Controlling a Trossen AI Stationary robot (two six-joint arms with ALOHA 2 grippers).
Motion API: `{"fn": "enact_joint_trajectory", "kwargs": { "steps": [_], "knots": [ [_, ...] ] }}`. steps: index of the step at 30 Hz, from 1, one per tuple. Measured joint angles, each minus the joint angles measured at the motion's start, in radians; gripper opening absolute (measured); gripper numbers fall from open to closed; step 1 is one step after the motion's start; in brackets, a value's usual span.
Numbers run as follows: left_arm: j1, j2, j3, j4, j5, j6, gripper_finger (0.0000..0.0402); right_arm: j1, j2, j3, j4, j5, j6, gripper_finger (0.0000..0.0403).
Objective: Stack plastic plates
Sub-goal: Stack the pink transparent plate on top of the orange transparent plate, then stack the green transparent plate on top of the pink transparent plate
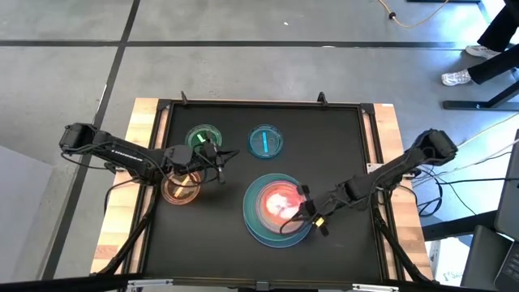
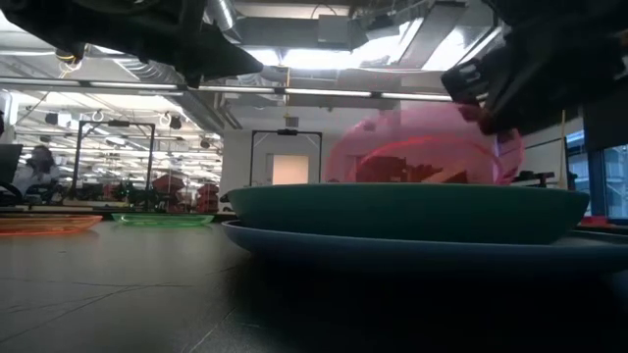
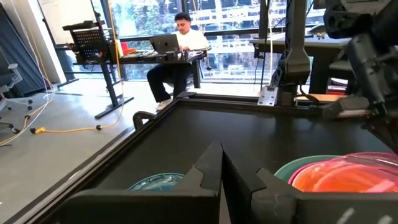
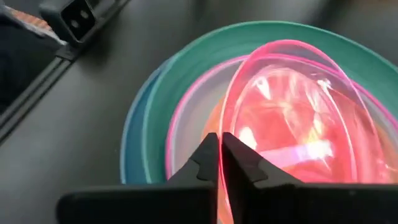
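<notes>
A stack sits right of the table's centre: a large blue plate (image 1: 253, 234) at the bottom, a teal one (image 1: 250, 203) on it, then a large pink one (image 4: 171, 134). My right gripper (image 1: 306, 209) is at the stack's right side, shut on a small translucent pink plate (image 1: 280, 203) that stands tilted over the stack. My left gripper (image 1: 220, 158) is shut and hovers between the small green plate (image 1: 203, 136) and the small orange plate (image 1: 180, 188), touching nothing. A small blue plate (image 1: 265, 140) lies flat toward the far side. My right gripper (image 4: 219, 146) pinches the small pink plate's rim (image 4: 225, 124) between its two fingers, coming from the table's right side and slanting down. The plate (image 2: 412, 152) is tilted. Its lower part is hidden behind the teal plate's rim (image 2: 392, 211).
A raised black frame (image 1: 369, 162) borders the dark table top, with wooden edges outside it. Bare table surface lies in front of the stack and between the small plates. A person sits at a desk (image 3: 177, 43) beyond the table.
</notes>
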Motion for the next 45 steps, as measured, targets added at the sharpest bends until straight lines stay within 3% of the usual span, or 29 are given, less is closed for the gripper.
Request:
{"fn": "enact_joint_trajectory", "kwargs": {
  "steps": [9, 15, 24, 29, 37, 45],
  "knots": [
    [0.0, 0.0, 0.0, -0.006, 0.002, -0.053, 0.0003, 0.0, -0.007, 0.018, -0.004, 0.002, -0.023, 0.0146],
    [0.037, 0.0, 0.0, -0.087, 0.005, -0.14, 0.004, 0.0, -0.042, 0.033, -0.007, 0.002, -0.032, 0.0195],
    [0.101, 0.0, 0.0, -0.323, 0.027, -0.259, 0.0129, 0.0, -0.005, 0.032, -0.006, 0.075, -0.063, 0.0202],
    [0.121, 0.0, 0.0, -0.454, -0.003, -0.285, 0.0132, 0.0, 0.026, 0.032, 0.004, 0.166, -0.083, 0.0202],
    [0.133, 0.014, 0.0, -0.604, -0.035, -0.292, 0.0131, 0.0, 0.061, 0.032, 0.012, 0.17, -0.097, 0.0202],
    [0.152, 0.113, 0.001, -0.725, -0.063, -0.282, 0.0131, 0.0, 0.075, 0.031, 0.024, 0.179, -0.104, 0.0202]
  ]
}}
